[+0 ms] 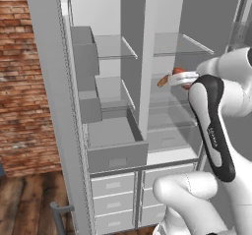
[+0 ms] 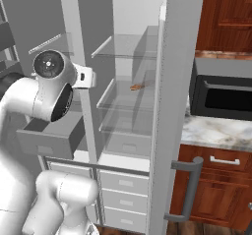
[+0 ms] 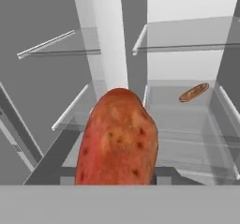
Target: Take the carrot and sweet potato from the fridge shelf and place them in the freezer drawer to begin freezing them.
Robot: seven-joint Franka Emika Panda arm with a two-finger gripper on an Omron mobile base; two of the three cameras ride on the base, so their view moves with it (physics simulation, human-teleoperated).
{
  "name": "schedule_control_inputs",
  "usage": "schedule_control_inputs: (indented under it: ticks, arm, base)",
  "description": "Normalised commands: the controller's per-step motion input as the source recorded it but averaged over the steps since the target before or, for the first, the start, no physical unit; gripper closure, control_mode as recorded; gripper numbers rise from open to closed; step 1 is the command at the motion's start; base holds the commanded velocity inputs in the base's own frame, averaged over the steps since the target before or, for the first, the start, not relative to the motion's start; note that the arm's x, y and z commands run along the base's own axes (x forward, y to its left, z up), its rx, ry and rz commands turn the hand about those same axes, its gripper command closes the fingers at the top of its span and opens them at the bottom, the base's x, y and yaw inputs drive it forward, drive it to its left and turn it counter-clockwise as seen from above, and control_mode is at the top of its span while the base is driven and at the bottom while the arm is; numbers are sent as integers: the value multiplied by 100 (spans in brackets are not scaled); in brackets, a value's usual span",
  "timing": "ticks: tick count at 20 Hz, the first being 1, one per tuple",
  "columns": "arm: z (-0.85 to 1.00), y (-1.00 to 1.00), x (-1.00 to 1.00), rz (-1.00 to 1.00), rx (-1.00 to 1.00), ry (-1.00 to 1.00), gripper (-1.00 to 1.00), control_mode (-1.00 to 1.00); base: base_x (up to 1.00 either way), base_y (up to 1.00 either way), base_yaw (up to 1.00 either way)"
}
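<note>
A rendered home kitchen. A tall grey fridge [image 1: 130,42] stands open, its door [image 2: 170,106] swung wide with a long bar handle [image 2: 189,190], and inside are clear glass shelves [image 1: 179,44] and a grey pull-out drawer [image 1: 115,143] above rows of small pale drawers [image 1: 114,192]. To one side is a red brick wall [image 1: 22,81] over a dark wood plank floor [image 1: 24,204]. To the other side are reddish wooden cabinets [image 2: 216,185], a marbled stone counter [image 2: 216,131] and a black microwave [image 2: 224,96] sitting on it. Food lies on a fridge shelf.
</note>
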Motion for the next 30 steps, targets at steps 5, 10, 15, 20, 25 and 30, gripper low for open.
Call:
schedule_control_inputs:
  ticks: [5, 10, 15, 20, 25, 30]
  arm:
    - [-19, 57, -15, 0, 0, 31, 100, -100]
    - [-43, 32, 0, 1, 0, 26, 100, -100]
    - [-54, 33, 0, 1, 0, 26, 100, -100]
    - [-62, 29, 11, 1, 0, 29, 100, -100]
    - [-64, 31, 18, 0, -1, 28, 100, -100]
    - [-54, 30, 30, 0, -1, 22, 100, -100]
  base:
    - [0, 0, 0]
    - [0, 0, 0]
    - [0, 0, 0]
    - [0, 0, 0]
    - [0, 0, 0]
    - [0, 0, 0]
